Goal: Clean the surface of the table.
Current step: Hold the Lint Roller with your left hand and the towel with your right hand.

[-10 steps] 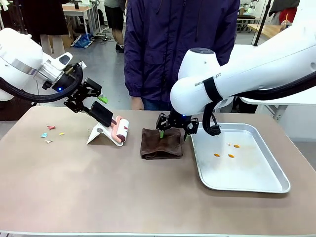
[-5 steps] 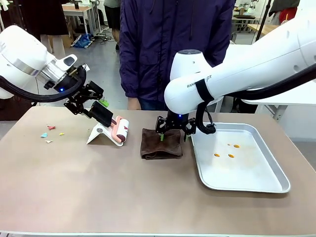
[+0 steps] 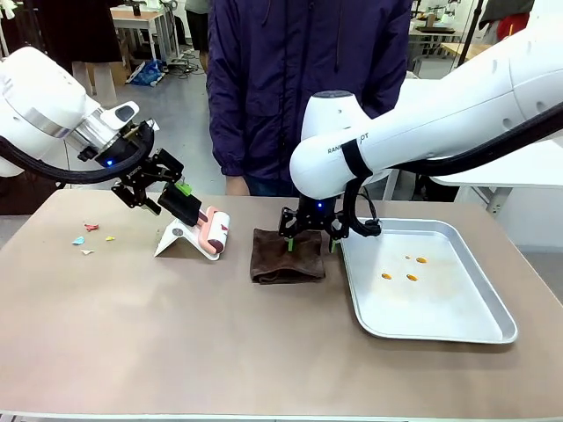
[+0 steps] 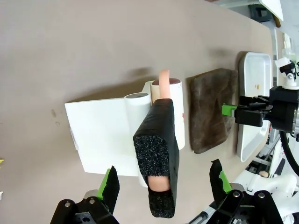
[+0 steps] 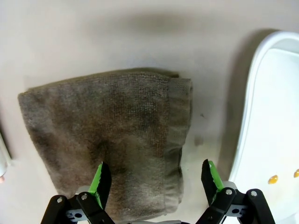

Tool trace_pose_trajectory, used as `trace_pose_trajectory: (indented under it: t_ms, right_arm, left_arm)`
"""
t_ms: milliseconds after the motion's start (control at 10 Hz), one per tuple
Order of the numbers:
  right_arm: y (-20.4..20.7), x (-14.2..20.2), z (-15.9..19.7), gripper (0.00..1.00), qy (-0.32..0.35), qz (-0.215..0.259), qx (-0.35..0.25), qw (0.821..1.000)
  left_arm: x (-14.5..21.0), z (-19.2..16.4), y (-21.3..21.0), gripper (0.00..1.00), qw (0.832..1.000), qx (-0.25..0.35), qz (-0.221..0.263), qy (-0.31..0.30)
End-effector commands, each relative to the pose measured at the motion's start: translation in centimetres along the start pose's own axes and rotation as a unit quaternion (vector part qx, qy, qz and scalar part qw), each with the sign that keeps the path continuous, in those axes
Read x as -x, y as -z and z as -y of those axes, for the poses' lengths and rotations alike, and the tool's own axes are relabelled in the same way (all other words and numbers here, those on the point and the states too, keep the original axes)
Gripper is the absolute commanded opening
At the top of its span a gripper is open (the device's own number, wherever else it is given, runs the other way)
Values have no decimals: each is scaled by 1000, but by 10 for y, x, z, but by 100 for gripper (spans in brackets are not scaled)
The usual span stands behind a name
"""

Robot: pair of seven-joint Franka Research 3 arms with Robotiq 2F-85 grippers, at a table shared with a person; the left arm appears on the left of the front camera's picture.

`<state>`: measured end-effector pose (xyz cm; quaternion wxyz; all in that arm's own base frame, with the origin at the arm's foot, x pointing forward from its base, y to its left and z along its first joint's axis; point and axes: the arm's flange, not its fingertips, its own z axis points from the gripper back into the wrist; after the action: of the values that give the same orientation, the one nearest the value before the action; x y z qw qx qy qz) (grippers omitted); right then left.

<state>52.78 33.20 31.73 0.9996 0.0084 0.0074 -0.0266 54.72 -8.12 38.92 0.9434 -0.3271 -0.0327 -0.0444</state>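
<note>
At lower right, the shiny rectangular metal tray is holding a few small orange bits. Just left of it, a folded brown terry cloth is lying under the right gripper, whose jaws are standing spread. The left gripper, also spread, is straddling a lint roller at its black foam handle. Coloured scraps are dotting the table, whose matte taupe top is spanning the lower frame.

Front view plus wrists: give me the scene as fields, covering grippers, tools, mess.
left gripper: open, jaws straddle the handle of the lint roller
right gripper: open, over brown cloth
lint roller: on white stand, left of cloth
tray: right of cloth, orange specks inside
table: coloured scraps at far left
</note>
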Motion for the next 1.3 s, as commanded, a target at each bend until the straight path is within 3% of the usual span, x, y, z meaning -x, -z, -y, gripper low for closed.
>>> trace_pose_trajectory:
  t_ms: [0,800,900,1000,1100,1200]
  right_arm:
    - [-1,-4,-5,100,22,5,8,1000]
    - [10,-9,-3,100,7,-25,-24,999]
    - [11,-8,-3,93,-3,-31,-31,999]
    - [12,-7,-3,40,2,-42,-38,998]
    - [12,-7,-3,33,-1,-42,-40,998]
    - [13,-6,-2,0,-3,-45,-41,998]
  left_arm:
    - [-1,1,0,100,1000,-13,5,-8]
    - [1,-5,0,100,1000,7,18,-21]
    - [1,-5,1,54,999,8,21,-26]
    - [1,-5,0,41,999,9,22,-26]
    - [0,-6,0,0,999,9,24,-24]
    - [0,-7,-1,0,999,11,30,-24]
